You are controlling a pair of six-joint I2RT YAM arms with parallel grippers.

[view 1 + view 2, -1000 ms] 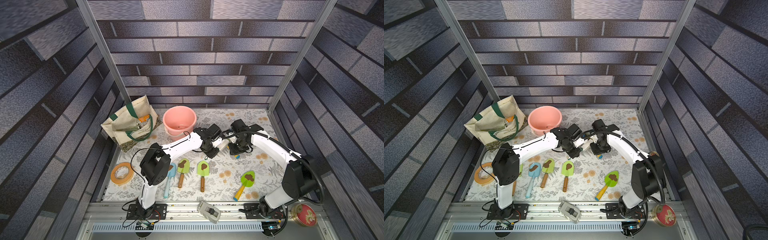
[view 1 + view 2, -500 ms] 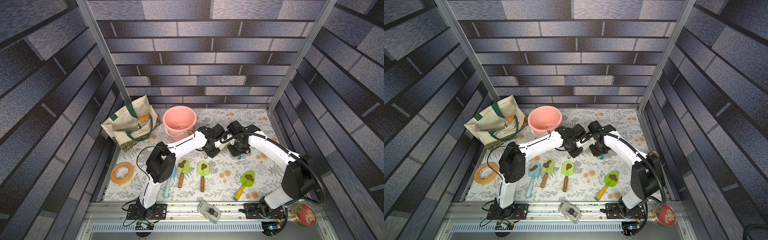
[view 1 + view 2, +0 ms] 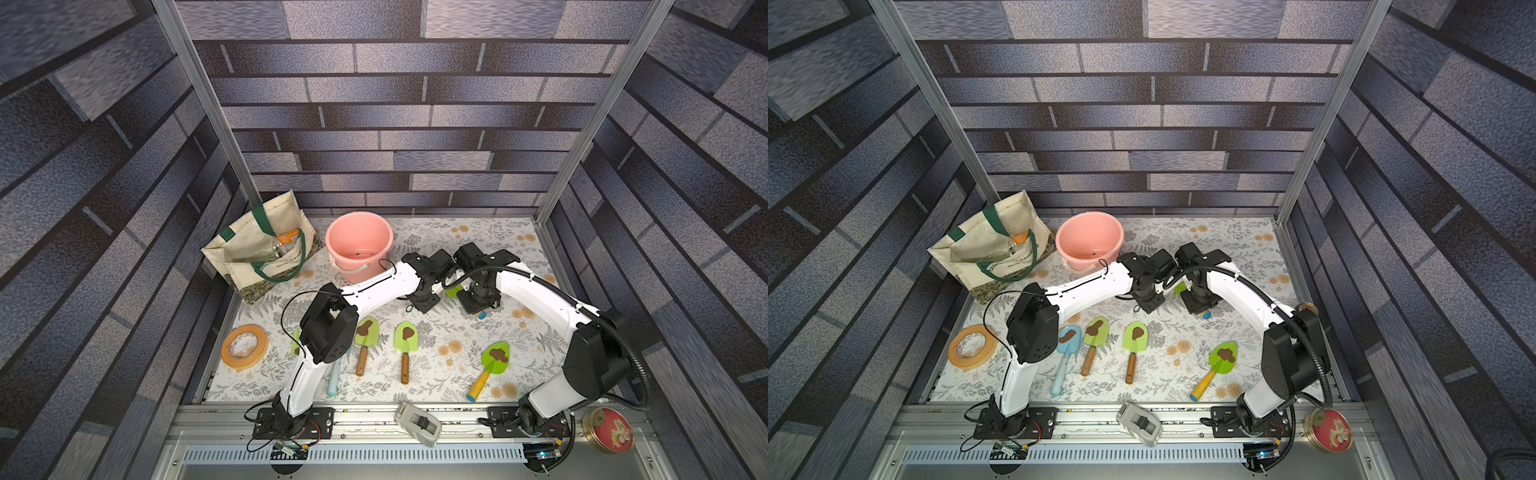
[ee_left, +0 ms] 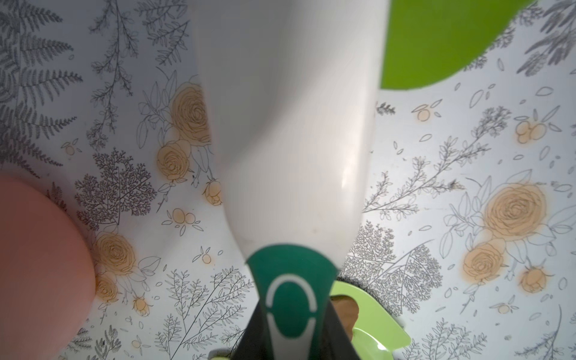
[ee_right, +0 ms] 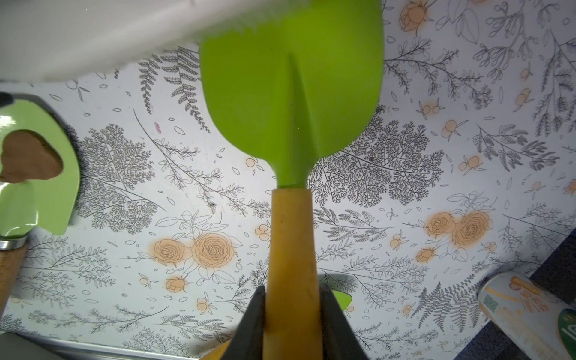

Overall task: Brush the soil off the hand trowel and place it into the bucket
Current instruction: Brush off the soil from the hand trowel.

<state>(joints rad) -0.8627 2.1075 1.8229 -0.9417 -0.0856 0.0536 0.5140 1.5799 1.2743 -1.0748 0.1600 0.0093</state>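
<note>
Lime-green plastic blade (image 5: 290, 93) on a yellow handle (image 5: 291, 249): that is the trowel (image 3: 453, 289) in hand. The right jaws are clamped on the handle partway along, with the blade sticking out free ahead of them. It hangs clear of the tabletop (image 3: 457, 232) between the two wrists, near the bucket (image 3: 357, 228) but not over it. The left jaws are closed on the green end of the brush (image 4: 290, 124), whose white body reaches across to the blade. In the right wrist view its bristles (image 5: 246, 23) meet the blade's far edge. The face shown there is ribbed and bare, so whether any soil is on the other face cannot be told. Blobs of soil (image 3: 409, 332) do sit on the trowels lying nearer the front. The held trowel looks light and stiff, so weight is no worry. The smooth round handle is, since a sideways sweep on the blade could lever it round in the grip; holding closer to the neck would resist that better. The soil looks putty-like and likely to cling, calling for firm strokes rather than flicks. For the bucket, blade first seems safest, and the light pail may tip if nudged at the rim.
</note>
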